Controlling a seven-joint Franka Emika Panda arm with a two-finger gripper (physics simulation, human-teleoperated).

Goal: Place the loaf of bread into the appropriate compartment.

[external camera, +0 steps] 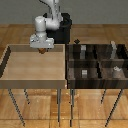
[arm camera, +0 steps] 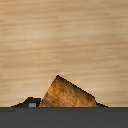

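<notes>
The loaf of bread is a golden-brown lump with a darker crust, filling the lower middle of the wrist view against pale wood. In the exterior view it is a small brown speck at the tips of my gripper, which is shut on it over the far edge of the pale-wood tray. A dark fingertip shows on each side of the loaf. The compartment with the small grey cube is the near cell on the tray's side of the dark striped-wood bin, to the exterior view's right of my gripper.
The other bin cells hold a grey block, a tall grey block and a white block. Tray and bin stand side by side on thin metal legs. The robot's dark base sits behind them.
</notes>
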